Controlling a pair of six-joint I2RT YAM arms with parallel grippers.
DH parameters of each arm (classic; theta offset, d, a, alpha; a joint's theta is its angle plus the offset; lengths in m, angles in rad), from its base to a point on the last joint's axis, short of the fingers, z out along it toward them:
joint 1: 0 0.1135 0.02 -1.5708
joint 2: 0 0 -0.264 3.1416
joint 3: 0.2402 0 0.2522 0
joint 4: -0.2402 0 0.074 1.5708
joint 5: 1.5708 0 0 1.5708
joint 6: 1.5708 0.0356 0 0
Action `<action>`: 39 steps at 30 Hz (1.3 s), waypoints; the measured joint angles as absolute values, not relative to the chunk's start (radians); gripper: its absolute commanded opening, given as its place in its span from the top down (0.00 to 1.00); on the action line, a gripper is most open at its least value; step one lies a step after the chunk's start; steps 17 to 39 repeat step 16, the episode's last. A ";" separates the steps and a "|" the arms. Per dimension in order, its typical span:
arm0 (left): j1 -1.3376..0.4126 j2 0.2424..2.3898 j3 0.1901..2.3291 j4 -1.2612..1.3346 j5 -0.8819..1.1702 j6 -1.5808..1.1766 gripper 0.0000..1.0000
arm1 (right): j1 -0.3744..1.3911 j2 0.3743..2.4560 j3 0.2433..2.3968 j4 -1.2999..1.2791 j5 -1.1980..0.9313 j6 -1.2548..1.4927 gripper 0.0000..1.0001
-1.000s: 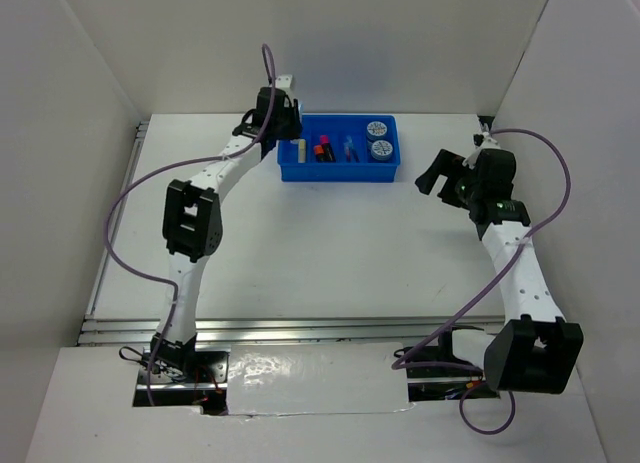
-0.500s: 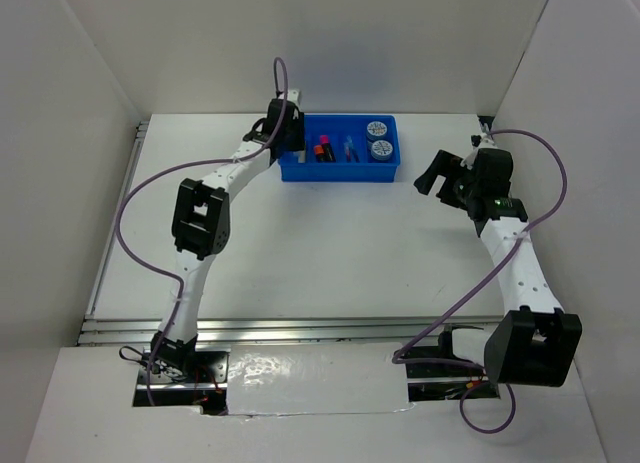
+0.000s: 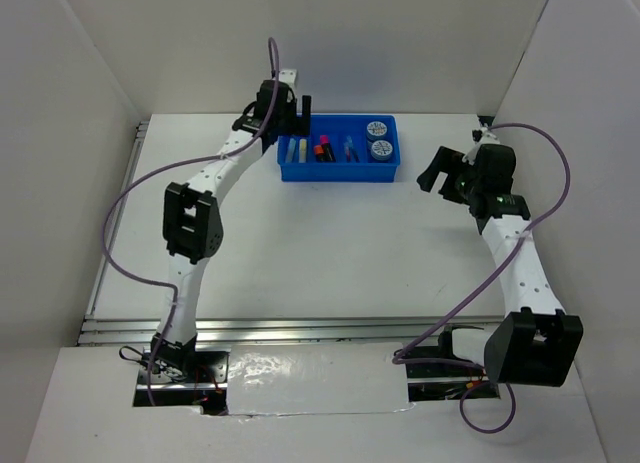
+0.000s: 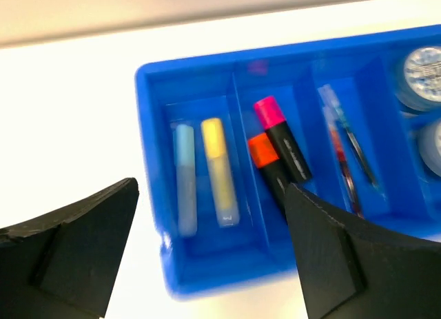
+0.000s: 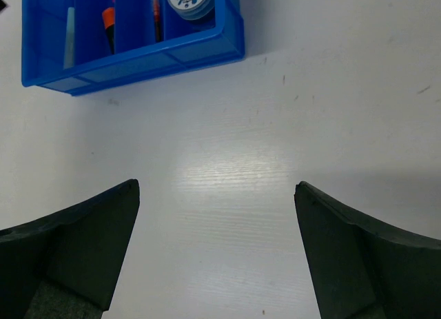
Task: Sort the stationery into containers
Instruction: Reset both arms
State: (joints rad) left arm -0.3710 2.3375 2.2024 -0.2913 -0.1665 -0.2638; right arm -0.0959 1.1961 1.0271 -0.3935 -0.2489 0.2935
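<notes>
The blue tray (image 3: 340,169) sits at the back of the table. In the left wrist view its leftmost compartment holds a light blue marker (image 4: 184,178) and a pale yellow marker (image 4: 219,171) side by side. In the compartment to their right lie a pink marker (image 4: 279,136) and an orange marker (image 4: 265,160), then two thin pens (image 4: 344,153), then two patterned rolls (image 3: 377,129) at the right end. My left gripper (image 3: 293,111) hovers open over the tray's left end and holds nothing. To the right of the tray, my right gripper (image 3: 432,173) stands open and empty above bare table.
White walls close in the table on the left, back and right. The right wrist view shows the tray's near wall (image 5: 138,67) at the upper left. A metal rail (image 3: 300,328) runs along the table's near edge.
My left gripper swung in over the tray's left end, opened wide and drew back a little. The light blue marker now lies in the leftmost compartment. The right arm barely moved.
</notes>
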 measured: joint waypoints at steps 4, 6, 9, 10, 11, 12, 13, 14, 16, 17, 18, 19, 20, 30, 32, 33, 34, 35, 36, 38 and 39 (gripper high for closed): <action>-0.368 2.118 2.066 -0.343 -0.155 -0.213 0.01 | -0.096 1.211 1.088 -0.414 -0.205 0.226 0.00; -0.362 1.968 1.963 -0.377 -0.149 -0.187 0.01 | -0.098 1.223 1.116 -0.413 -0.178 0.190 0.00; -0.338 1.761 1.795 -0.406 -0.134 -0.182 0.01 | -0.106 1.236 1.124 -0.417 -0.151 0.145 0.00; -0.318 1.703 1.733 -0.415 -0.119 -0.181 0.01 | -0.110 1.243 1.124 -0.423 -0.145 0.132 0.00; -0.291 1.652 1.668 -0.424 -0.099 -0.181 0.01 | -0.113 1.250 1.124 -0.429 -0.139 0.123 0.00; -0.257 1.607 1.594 -0.411 -0.082 -0.181 0.01 | -0.117 1.258 1.121 -0.433 -0.136 0.113 0.00; -0.209 1.570 1.512 -0.414 -0.061 -0.179 0.01 | -0.119 1.264 1.114 -0.435 -0.134 0.105 0.00; -0.171 1.549 1.451 -0.421 -0.048 -0.178 0.01 | -0.119 1.266 1.103 -0.436 -0.133 0.099 0.00; -0.092 1.532 1.339 -0.430 -0.027 -0.163 0.01 | -0.121 1.267 1.076 -0.442 -0.134 0.088 0.00; -0.092 1.532 1.339 -0.430 -0.027 -0.163 0.01 | -0.121 1.267 1.076 -0.442 -0.134 0.088 0.00; -0.092 1.532 1.339 -0.430 -0.027 -0.163 0.01 | -0.121 1.267 1.076 -0.442 -0.134 0.088 0.00; -0.092 1.532 1.339 -0.430 -0.027 -0.163 0.01 | -0.121 1.267 1.076 -0.442 -0.134 0.088 0.00; -0.092 1.532 1.339 -0.430 -0.027 -0.163 0.01 | -0.121 1.267 1.076 -0.442 -0.134 0.088 0.00; -0.092 1.532 1.339 -0.430 -0.027 -0.163 0.01 | -0.121 1.267 1.076 -0.442 -0.134 0.088 0.00; -0.092 1.532 1.339 -0.430 -0.027 -0.163 0.01 | -0.121 1.267 1.076 -0.442 -0.134 0.088 0.00; -0.092 1.532 1.339 -0.430 -0.027 -0.163 0.01 | -0.121 1.267 1.076 -0.442 -0.134 0.088 0.00; -0.092 1.532 1.339 -0.430 -0.027 -0.163 0.01 | -0.121 1.267 1.076 -0.442 -0.134 0.088 0.00; -0.092 1.532 1.339 -0.430 -0.027 -0.163 0.01 | -0.121 1.267 1.076 -0.442 -0.134 0.088 0.00; -0.092 1.532 1.339 -0.430 -0.027 -0.163 0.01 | -0.121 1.267 1.076 -0.442 -0.134 0.088 0.00; -0.092 1.532 1.339 -0.430 -0.027 -0.163 0.01 | -0.121 1.267 1.076 -0.442 -0.134 0.088 0.00; -0.092 1.532 1.339 -0.430 -0.027 -0.163 0.01 | -0.121 1.267 1.076 -0.442 -0.134 0.088 0.00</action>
